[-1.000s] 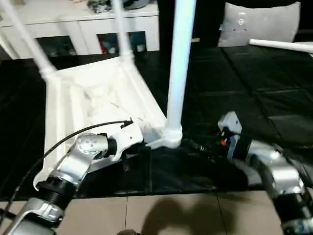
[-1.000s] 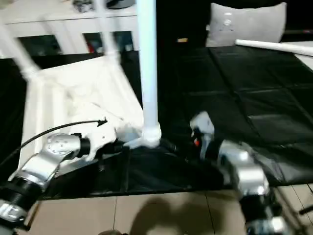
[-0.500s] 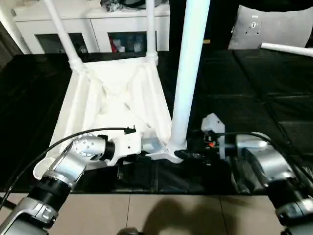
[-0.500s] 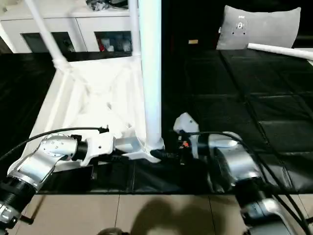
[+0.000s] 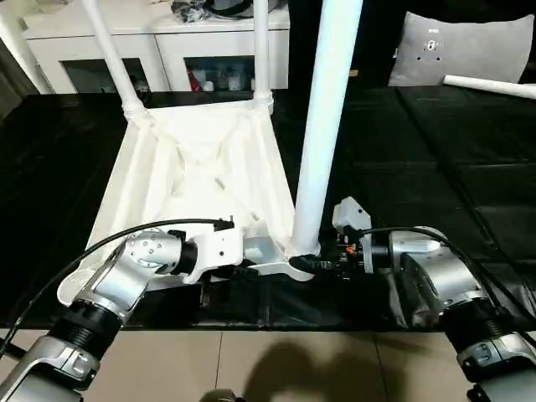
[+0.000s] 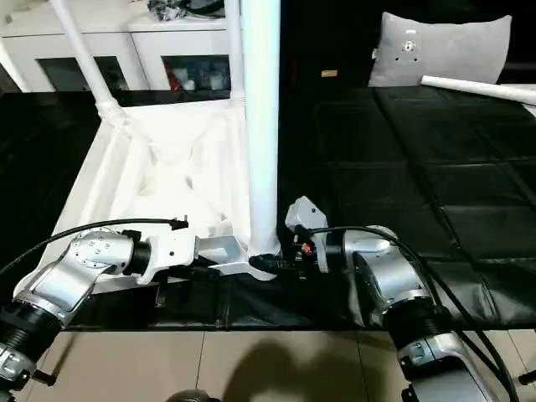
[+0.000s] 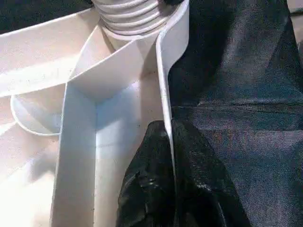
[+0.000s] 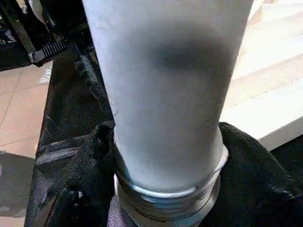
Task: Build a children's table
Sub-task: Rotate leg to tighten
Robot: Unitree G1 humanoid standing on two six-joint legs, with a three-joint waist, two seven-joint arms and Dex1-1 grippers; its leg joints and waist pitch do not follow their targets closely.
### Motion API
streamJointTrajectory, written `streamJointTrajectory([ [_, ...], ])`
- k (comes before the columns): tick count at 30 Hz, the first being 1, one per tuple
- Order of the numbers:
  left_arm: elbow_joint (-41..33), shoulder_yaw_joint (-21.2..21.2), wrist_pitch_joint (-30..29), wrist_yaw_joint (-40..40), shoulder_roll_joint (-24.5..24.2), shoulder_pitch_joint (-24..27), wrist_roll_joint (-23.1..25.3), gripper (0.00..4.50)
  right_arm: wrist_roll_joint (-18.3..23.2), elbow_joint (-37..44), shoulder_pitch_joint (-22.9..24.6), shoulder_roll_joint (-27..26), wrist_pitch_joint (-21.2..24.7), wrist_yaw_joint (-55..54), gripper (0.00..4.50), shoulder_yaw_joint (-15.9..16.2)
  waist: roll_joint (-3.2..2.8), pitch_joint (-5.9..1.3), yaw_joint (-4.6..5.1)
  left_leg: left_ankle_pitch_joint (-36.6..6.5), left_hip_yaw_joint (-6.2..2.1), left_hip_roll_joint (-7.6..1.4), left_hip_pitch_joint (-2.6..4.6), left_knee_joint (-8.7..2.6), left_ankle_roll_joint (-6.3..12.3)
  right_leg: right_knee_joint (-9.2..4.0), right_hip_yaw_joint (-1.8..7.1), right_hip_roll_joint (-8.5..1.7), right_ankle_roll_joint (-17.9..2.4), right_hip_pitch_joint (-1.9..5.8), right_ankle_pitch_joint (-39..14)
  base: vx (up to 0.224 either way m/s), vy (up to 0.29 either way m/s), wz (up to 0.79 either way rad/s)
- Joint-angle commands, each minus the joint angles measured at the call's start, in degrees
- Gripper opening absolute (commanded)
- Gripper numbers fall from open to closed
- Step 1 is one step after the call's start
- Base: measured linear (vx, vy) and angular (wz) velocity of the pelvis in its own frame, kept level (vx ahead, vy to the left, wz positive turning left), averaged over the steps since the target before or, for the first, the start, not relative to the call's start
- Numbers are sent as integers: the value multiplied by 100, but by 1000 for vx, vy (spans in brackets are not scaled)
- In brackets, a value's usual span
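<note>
A white tabletop lies upside down, ribbed side up, on a black-covered worktop. Two thin white legs stand in its far corner sockets, the far left leg leaning and the far right leg upright. At the near edge, the left gripper is pressed together, its black fingers pinching the tabletop's thin rim wall just beside a corner socket. Next to it, a thick white near leg rises upright from the near right corner socket. The right gripper sits at the base of this near leg, one black finger on each side of it, touching or close against it just above the threaded end. Farther right, a loose leg lies on the worktop, near a grey cushion.
</note>
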State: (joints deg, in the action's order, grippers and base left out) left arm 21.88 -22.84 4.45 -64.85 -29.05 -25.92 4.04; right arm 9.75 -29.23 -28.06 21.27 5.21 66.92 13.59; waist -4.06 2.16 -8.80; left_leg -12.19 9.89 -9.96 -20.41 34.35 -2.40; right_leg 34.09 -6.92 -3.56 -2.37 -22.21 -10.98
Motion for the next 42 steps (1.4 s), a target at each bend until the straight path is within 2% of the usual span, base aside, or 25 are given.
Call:
streamJointTrajectory([
  [1, -199, -351, -107, -321, 32, 150, 97, 0, 125, 201, 76, -89, 164, -33, 276, -36, 77, -358, 8, -418, -155, -437, -3, -371, 454, -345, 427, -633, -811, 281, -1086, 0, 0, 0],
  [4, -423, -210, -548, -178, 93, 271, -44, 0, 135, 416, 301, -165, 479, -362, 275, -82, 75, -360, 22, -371, -159, -444, -7, -373, 458, -323, 423, -628, -878, 278, -931, 0, 0, 0],
  [6, -644, -31, -1056, 119, 264, 361, -187, 0, 40, 459, 457, -403, 720, -1020, 275, -186, 64, -342, 49, -432, -161, -438, -10, -388, 405, -345, 419, -636, -902, 269, -1030, 0, 0, 0],
  [7, -644, -31, -1056, 119, 264, 361, -187, 0, 40, 459, 457, -403, 720, -1020, 275, -186, 81, -319, 87, -602, -158, -417, -18, -411, 346, -393, 411, -637, -834, 282, -1339, 0, 0, 0],
  [8, -760, 64, -1426, 435, 517, 350, -249, 0, 29, 345, 472, -743, 812, -1673, 275, -372, 78, -298, 125, -767, -159, -404, -6, -430, 269, -438, 408, -636, -731, 287, -1736, 0, 0, 0],
  [9, -760, 64, -1426, 435, 517, 350, -249, 0, 29, 345, 472, -743, 812, -1673, 275, -372, 70, -274, 148, -867, -153, -405, 8, -438, 225, -475, 415, -641, -692, 263, -1939, 0, 0, 0],
  [11, -870, 79, -2002, 1055, 1072, 272, -168, 0, -21, -202, 274, -1412, 847, -2960, 275, -710, 78, -236, 272, -1204, -182, -364, 32, -479, 54, -577, 380, -650, -530, 276, -2637, 0, 0, 0],
  [14, -843, 13, -2257, 1462, 1458, 190, 3, 0, -119, -578, 76, -1766, 828, -3776, 275, -847, 86, -228, 404, -1362, -204, -343, 43, -484, -5, -620, 362, -646, -399, 277, -2922, 0, 0, 0],
  [17, -757, -9, -2377, 1857, 1762, 84, 190, 0, -198, -791, -72, -2026, 694, -4233, 275, -903, 82, -231, 458, -1411, -202, -329, 68, -470, 19, -656, 367, -637, -374, 243, -2909, 0, 0, 0],
  [18, -689, -30, -2295, 1937, 1786, 44, 266, 0, -142, -792, -63, -2055, 653, -4155, 310, -916, 158, -238, 483, -1390, -190, -319, 50, -467, 100, -662, 373, -629, -373, 250, -2826, 0, 0, 0],
  [19, -651, -34, -2252, 1973, 1765, 28, 311, 0, -91, -748, -34, -2060, 653, -4105, 331, -953, 116, -246, 459, -1367, -186, -325, 68, -456, 141, -649, 391, -635, -398, 230, -2773, 0, 0, 0],
  [22, -544, -43, -2133, 2029, 1642, 8, 450, 0, 3, -613, 58, -2064, 667, -4030, 355, -1117, 105, -265, 442, -1248, -197, -375, 51, -476, 195, -587, 418, -630, -512, 242, -2313, 0, 0, 0],
  [23, -452, -8, -2089, 2059, 1596, -7, 486, 0, -49, -549, 119, -1995, 635, -3997, 368, -1116, 113, -271, 432, -1203, -193, -376, 39, -475, 198, -571, 421, -624, -541, 247, -2188, 0, 0, 0],
  [24, -369, 27, -2044, 2061, 1543, -12, 503, 0, -94, -464, 196, -1915, 606, -3943, 381, -1101, 90, -278, 404, -1128, -183, -379, 47, -467, 202, -555, 427, -615, -595, 238, -1980, 0, 0, 0],
  [25, -302, 58, -2024, 2069, 1499, -15, 538, 0, -164, -397, 264, -1826, 563, -3923, 388, -1065, 107, -294, 361, -1004, -172, -372, 42, -455, 216, -519, 434, -616, -637, 257, -1757, 0, 0, 0],
  [27, -206, 105, -1963, 2057, 1402, -17, 586, 0, -119, -223, 411, -1716, 628, -3850, 398, -1098, 80, -297, 339, -877, -165, -370, 26, -447, 241, -492, 436, -623, -707, 265, -1559, 0, 0, 0],
  [29, -71, 148, -1817, 1976, 1241, -44, 610, 0, -43, 145, 665, -1501, 726, -3641, 423, -1121, 94, -297, 298, -840, -161, -367, 12, -447, 286, -501, 433, -624, -619, 290, -1623, 0, 0, 0],
  [32, 70, 222, -1540, 1817, 984, -66, 575, 0, 47, 727, 1080, -1138, 641, -3225, 440, -1155, 48, -306, 259, -878, -180, -382, 25, -459, 266, -509, 430, -618, -514, 283, -1721, 0, 0, 0],
  [33, 84, 237, -1433, 1760, 926, -62, 544, 0, 123, 849, 1156, -1061, 613, -3094, 440, -1195, 68, -291, 259, -912, -172, -367, 10, -464, 288, -541, 422, -605, -484, 289, -1756, 0, 0, 0],
  [34, 84, 237, -1433, 1760, 926, -62, 544, 0, 123, 849, 1156, -1061, 613, -3094, 446, -1195, 79, -317, 241, -868, -180, -378, 12, -454, 289, -512, 434, -625, -494, 300, -1638, 0, 0, 0],
  [36, 105, 232, -1228, 1642, 844, -49, 485, 0, 241, 997, 1225, -985, 642, -2967, 446, -1260, 75, -299, 267, -881, -181, -368, -15, -464, 311, -505, 413, -612, -564, 304, -1612, 0, 0, 0],
  [37, 109, 201, -1071, 1475, 759, -22, 443, 0, 287, 1102, 1273, -905, 650, -2861, 446, -1268, 100, -297, 289, -873, -172, -349, -18, -451, 341, -528, 411, -616, -537, 308, -1706, 0, 0, 0],
  [38, 130, 182, -944, 1353, 702, -7, 416, 0, 323, 1194, 1315, -841, 665, -2793, 446, -1263, 87, -300, 288, -837, -169, -350, -20, -444, 342, -514, 413, -618, -529, 309, -1717, 0, 0, 0],
  [39, 200, 152, -699, 1152, 580, 14, 388, 0, 331, 1418, 1430, -685, 692, -2657, 446, -1233, 104, -286, 288, -795, -168, -344, -21, -446, 395, -550, 414, -606, -458, 295, -1806, 0, 0, 0],
  [42, 437, 152, -305, 823, 403, 6, 290, 0, 443, 1941, 1716, -386, 818, -2283, 446, -1171, 96, -307, 223, -706, -161, -367, -2, -435, 441, -515, 434, -607, -367, 294, -1709, 0, 0, 0],
])
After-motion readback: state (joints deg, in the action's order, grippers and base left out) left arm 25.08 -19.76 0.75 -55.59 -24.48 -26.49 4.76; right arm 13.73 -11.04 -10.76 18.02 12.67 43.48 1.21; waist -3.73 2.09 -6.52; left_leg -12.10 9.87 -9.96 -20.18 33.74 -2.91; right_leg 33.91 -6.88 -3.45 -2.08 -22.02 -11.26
